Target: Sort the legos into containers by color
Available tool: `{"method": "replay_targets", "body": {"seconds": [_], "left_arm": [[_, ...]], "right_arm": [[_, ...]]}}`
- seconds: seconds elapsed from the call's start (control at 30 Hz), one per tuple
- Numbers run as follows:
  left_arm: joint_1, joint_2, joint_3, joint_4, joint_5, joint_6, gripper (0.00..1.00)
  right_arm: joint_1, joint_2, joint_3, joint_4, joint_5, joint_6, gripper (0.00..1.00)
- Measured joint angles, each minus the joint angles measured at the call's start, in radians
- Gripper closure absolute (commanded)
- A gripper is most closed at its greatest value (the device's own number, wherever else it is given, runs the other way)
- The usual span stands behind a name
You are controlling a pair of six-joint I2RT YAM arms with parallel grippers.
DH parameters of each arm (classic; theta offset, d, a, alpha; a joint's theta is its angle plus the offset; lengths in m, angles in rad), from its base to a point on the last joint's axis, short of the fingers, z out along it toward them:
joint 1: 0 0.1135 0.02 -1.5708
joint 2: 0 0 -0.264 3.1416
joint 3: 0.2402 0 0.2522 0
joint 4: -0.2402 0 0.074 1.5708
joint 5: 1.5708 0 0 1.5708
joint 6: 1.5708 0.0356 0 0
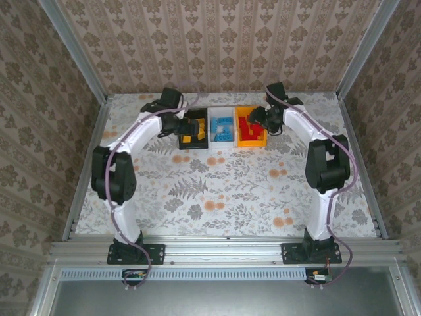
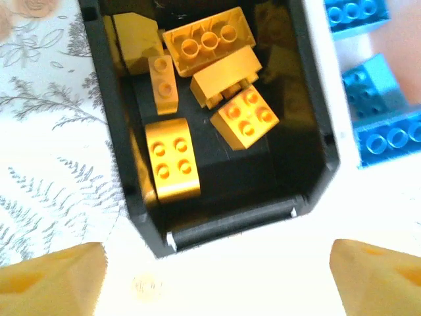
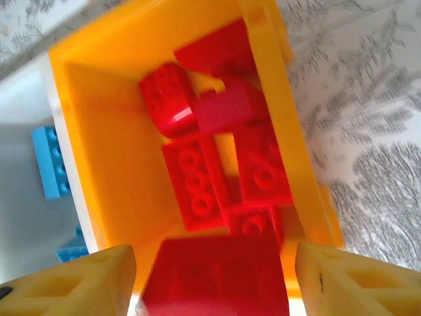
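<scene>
Three small open-top plastic bins stand joined in a row at the far middle of the floral-patterned desk (image 1: 217,197): a black bin (image 2: 105,118) on the left, a white bin (image 2: 329,85) in the middle, an orange-yellow bin (image 3: 99,145) on the right. I record the contents as follows. Black bin: several yellow-orange plastic bricks (image 2: 172,158) lying loose on its floor, some studs-up, some tilted. White bin: blue plastic bricks (image 2: 391,138). Orange-yellow bin: a heap of red plastic bricks (image 3: 194,184), crowded against one another toward one side.

Left gripper (image 2: 217,280): poised above one end of the black bin, jaws spread wide, nothing between them.

Right gripper (image 3: 214,263): poised above one end of the orange-yellow bin, jaws partly apart. One large red brick (image 3: 217,293) sits between its fingers, blurred and close to the lens, just beside both of them. I cannot tell whether it is gripped or loose.

Overhead, both arms reach forward from their bases to the row, the left to the black end, the right to the orange-yellow end
</scene>
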Motion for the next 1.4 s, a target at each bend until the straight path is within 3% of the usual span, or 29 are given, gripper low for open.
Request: {"method": "replay_targets", "body": {"seconds": [0.17,0.4,0.57,0.73,0.93,1.17,1.27,1.4], "left_arm": [[0.072,-0.219,-0.177,0.057,0.001,-0.007,0.00],[0.280,-0.391,-0.385,0.134,0.044,-0.045,0.00],[0.331,-0.455,-0.436,0.154,0.050,-0.062,0.00],[0.343,-0.533,-0.475,0.219,0.032,-0.076,0.00],[0.339,-0.664,-0.654,0.446,-0.026,-0.056,0.00],[0.245,-0.822,-0.949,0.782,-0.098,0.156,0.00],[0.238,-0.871,-1.061,0.942,-0.101,0.227,0.00],[0.238,-0.902,-1.115,1.028,-0.116,0.285,0.00]], "right_arm": [[-0.011,0.008,-0.003,0.025,-0.005,-0.008,0.10],[-0.141,-0.220,-0.298,0.149,-0.013,-0.037,0.10],[-0.240,-0.472,-0.513,0.254,-0.005,-0.100,0.08],[-0.241,-0.744,-0.737,0.424,0.015,-0.213,0.00],[-0.240,-0.976,-0.996,0.706,0.025,-0.385,0.00],[-0.240,-1.044,-1.110,0.865,0.030,-0.496,0.00],[-0.240,-1.050,-1.128,0.898,0.055,-0.500,0.00],[-0.240,-1.054,-1.146,0.919,0.084,-0.514,0.00]]}}
